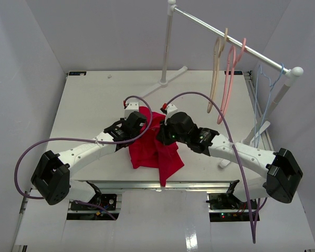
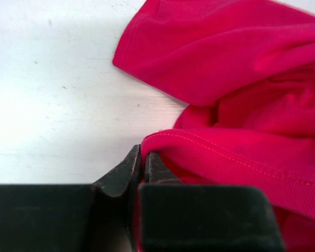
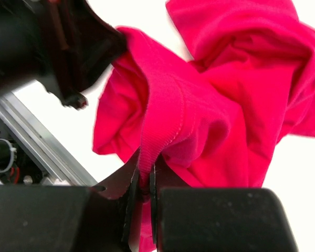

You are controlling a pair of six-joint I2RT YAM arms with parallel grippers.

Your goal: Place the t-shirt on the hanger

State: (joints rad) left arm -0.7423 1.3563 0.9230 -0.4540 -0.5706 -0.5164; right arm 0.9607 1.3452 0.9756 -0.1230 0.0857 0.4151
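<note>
The crimson t-shirt (image 1: 153, 149) lies bunched on the white table (image 1: 89, 105) between both arms. My left gripper (image 1: 140, 123) is at its left upper edge. In the left wrist view the left gripper (image 2: 145, 155) is shut on a ribbed edge of the t-shirt (image 2: 226, 73), with cloth pinched between the jaws. My right gripper (image 1: 161, 136) is at the middle of the cloth. In the right wrist view the right gripper (image 3: 145, 172) is shut on a ribbed band of the t-shirt (image 3: 226, 110), lifting it. The light-blue hanger (image 1: 262, 100) hangs on the rail at the far right.
A white garment rack crosses the back right, its rail (image 1: 226, 34) sloping down to a post (image 1: 275, 102). A tan hanger (image 1: 216, 73) and a pink hanger (image 1: 230, 79) hang on the rail. The left arm's dark wrist (image 3: 63, 47) shows close in the right wrist view.
</note>
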